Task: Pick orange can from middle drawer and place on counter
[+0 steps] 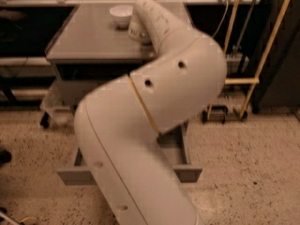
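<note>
No legible text, seemingly; claw hidden.

The view down into the open drawer is blocked by the arm. Only the two ends of the front panel and a strip along the right wall are left exposed, so free room inside cannot be judged.

The left and front parts of the counter are left bare. The rear is occupied by a bowl, and the arm's far end is laid over the counter just right of it. The gripper is hidden behind that end.

Open floor is seen right of the drawer. It is bounded further back by a yellow frame.
</note>
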Motion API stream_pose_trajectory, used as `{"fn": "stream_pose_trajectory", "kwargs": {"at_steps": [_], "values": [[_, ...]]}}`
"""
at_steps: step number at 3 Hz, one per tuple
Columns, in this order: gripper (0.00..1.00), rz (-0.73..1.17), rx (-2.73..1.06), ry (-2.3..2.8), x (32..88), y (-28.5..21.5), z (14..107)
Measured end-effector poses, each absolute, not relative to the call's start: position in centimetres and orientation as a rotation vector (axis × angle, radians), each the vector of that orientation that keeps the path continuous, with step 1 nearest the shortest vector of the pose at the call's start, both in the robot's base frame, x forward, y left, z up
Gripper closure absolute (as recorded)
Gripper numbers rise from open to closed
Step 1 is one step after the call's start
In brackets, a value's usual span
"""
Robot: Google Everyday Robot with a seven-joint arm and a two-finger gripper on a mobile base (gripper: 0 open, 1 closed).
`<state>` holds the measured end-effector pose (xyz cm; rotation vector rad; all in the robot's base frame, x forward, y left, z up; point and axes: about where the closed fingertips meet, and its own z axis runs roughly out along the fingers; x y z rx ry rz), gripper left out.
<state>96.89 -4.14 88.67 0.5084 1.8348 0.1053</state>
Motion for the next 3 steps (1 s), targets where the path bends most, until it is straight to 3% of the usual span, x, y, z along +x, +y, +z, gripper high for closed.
{"fn": "stream_pose_trajectory", "kwargs": {"at_steps": [1, 3], "values": [[0.81, 0.105, 0.508, 1.835, 96.89, -4.14, 88.68], [0.35, 0.105, 0.508, 1.835, 96.89, -4.14, 88.67]]}}
